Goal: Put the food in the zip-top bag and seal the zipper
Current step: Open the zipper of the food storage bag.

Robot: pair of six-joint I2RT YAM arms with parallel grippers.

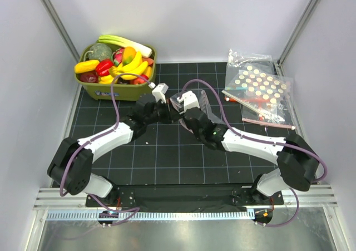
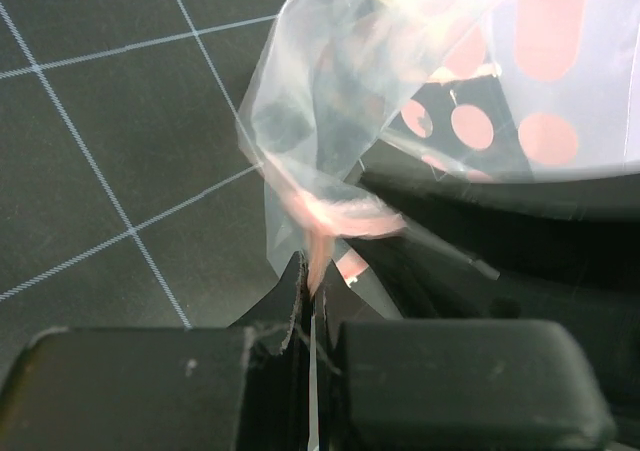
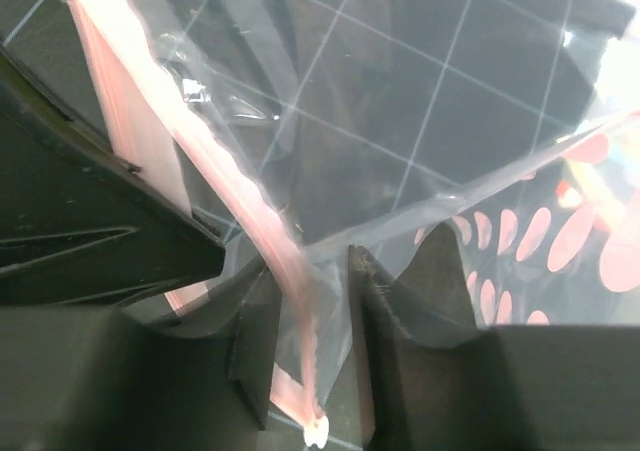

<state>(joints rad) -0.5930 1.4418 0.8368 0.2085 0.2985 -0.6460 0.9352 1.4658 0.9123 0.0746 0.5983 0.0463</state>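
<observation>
The clear zip-top bag (image 1: 201, 98) hangs between my two grippers over the middle of the mat. My left gripper (image 1: 167, 108) is shut on its pinkish-red zipper (image 2: 338, 214), with the strip pinched at the fingertips (image 2: 310, 271). My right gripper (image 3: 310, 266) stands with its jaws apart around the zipper (image 3: 250, 206), which runs through the gap with bag film (image 3: 400, 101). The food lies in a green basket (image 1: 146, 90) at the back left: a yellow banana bunch (image 1: 133, 67), an orange-yellow fruit (image 1: 129, 53) and a red fruit (image 1: 139, 80).
Larger clear bags with rows of coloured dots (image 1: 261, 87) lie at the back right. The basket also holds a leek, a red pepper and other toy produce. Grey walls enclose the gridded black mat.
</observation>
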